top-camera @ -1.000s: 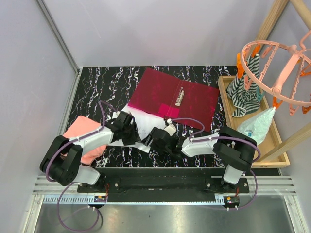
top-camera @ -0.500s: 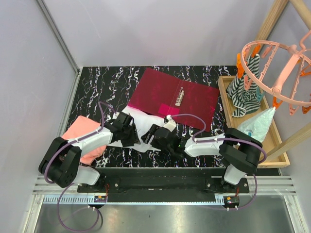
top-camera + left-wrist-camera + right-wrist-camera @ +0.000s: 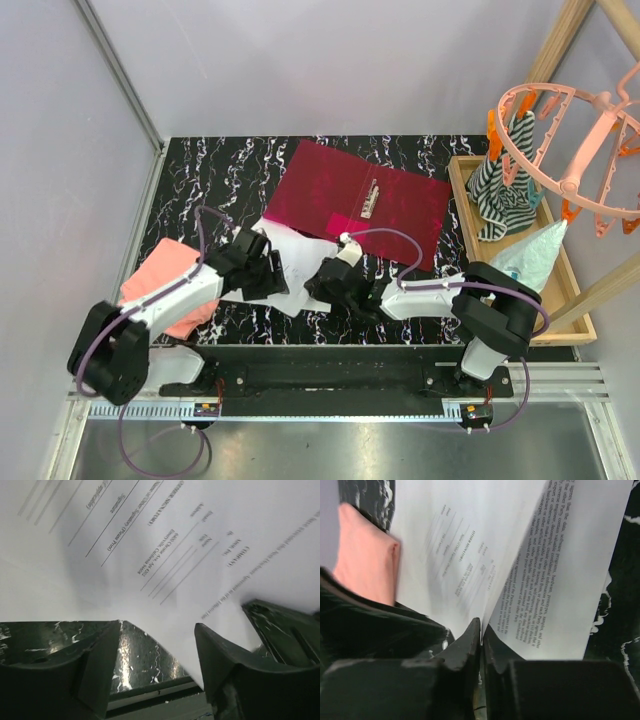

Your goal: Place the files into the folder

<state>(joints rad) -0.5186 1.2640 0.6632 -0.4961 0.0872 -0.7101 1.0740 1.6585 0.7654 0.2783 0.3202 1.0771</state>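
Note:
The files (image 3: 296,258), white printed sheets, lie at the table's front middle, their far edge reaching the folder (image 3: 340,195), which lies open and crimson behind them. My right gripper (image 3: 314,286) is at the sheets' near right side. In the right wrist view the gripper (image 3: 481,636) is shut on the edge of a lifted sheet (image 3: 560,570). My left gripper (image 3: 278,276) is over the sheets' left part. Its jaws (image 3: 157,652) stand open in the left wrist view, with the paper (image 3: 175,545) just beyond them and its corner and dark table between the fingers.
A pink folded cloth (image 3: 165,285) lies at the front left beside the left arm. A metal clip (image 3: 372,197) sits in the folder's spine. At the right, a wooden tray (image 3: 572,318) holds a striped cloth (image 3: 505,195) and a pale bag (image 3: 530,255), under a pink hanger (image 3: 570,150).
My right gripper has closed onto the edge of a sheet. The left gripper has opened wider and drawn back a little to the left; the sheets have shifted slightly.

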